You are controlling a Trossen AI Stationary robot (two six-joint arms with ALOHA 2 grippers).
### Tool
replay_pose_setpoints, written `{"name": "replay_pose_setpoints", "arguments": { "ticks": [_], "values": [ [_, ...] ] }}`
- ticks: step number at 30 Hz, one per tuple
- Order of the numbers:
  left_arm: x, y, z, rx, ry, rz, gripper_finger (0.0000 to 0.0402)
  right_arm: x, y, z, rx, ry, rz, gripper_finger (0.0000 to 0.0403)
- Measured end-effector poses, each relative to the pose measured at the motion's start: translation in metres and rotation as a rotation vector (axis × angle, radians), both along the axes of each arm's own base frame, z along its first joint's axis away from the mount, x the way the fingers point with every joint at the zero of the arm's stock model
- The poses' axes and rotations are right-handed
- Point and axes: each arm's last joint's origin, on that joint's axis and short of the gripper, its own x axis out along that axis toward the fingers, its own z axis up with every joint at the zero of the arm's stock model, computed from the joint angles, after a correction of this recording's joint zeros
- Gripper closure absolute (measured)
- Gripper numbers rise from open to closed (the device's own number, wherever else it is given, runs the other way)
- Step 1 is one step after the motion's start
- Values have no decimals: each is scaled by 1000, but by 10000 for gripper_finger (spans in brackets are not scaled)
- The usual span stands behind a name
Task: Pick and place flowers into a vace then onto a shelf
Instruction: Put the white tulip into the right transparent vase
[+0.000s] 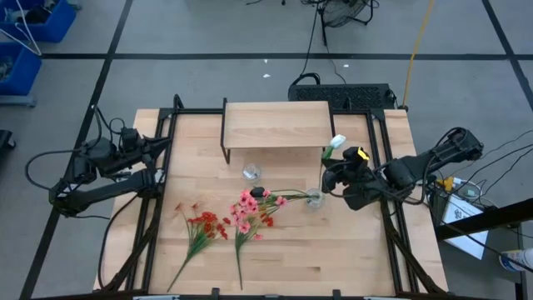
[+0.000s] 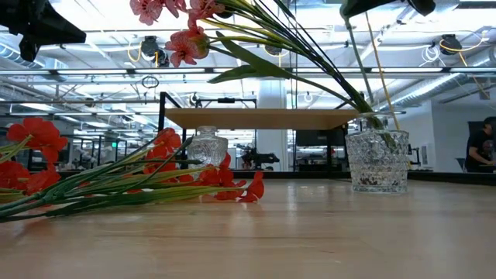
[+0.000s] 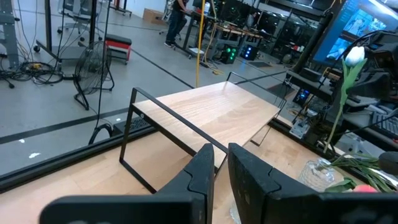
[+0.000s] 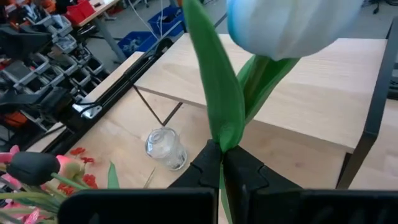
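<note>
My right gripper (image 1: 333,169) hovers at the table's right, just in front of the shelf (image 1: 275,125), shut on a white tulip (image 4: 292,25). Below it stands a cut-glass vase (image 1: 315,198) holding a pink spray (image 1: 248,204) that leans left. The tulip's stem (image 2: 355,62) runs down to the vase's mouth; whether its end is inside, I cannot tell. Two red sprays lie flat on the table. My left gripper (image 1: 166,148) waits slightly open at the far left. My right gripper pinches the tulip's green stem (image 4: 221,163) between its two fingers, just below the long leaf (image 4: 214,81). The fingers lie across the stem. The white bud stands up above the fingers, toward the shelf, and the stem slants down toward the vase.
A second, small glass vase (image 1: 251,172) stands empty in front of the shelf's middle. Black frame rails (image 1: 379,150) run along both table sides. Bare tabletop lies along the near right. A person (image 2: 480,147) shows in the room behind.
</note>
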Motion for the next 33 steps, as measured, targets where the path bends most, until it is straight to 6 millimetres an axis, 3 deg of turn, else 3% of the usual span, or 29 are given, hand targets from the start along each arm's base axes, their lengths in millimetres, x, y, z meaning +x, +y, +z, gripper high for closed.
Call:
{"name": "replay_pose_setpoints", "arguments": {
  "ticks": [26,33],
  "values": [
    [0,0,0,0,0,0,350,18,10,-17,20,48,14,403],
    [0,0,0,0,0,0,350,18,11,-43,15,57,16,403]
  ]
}}
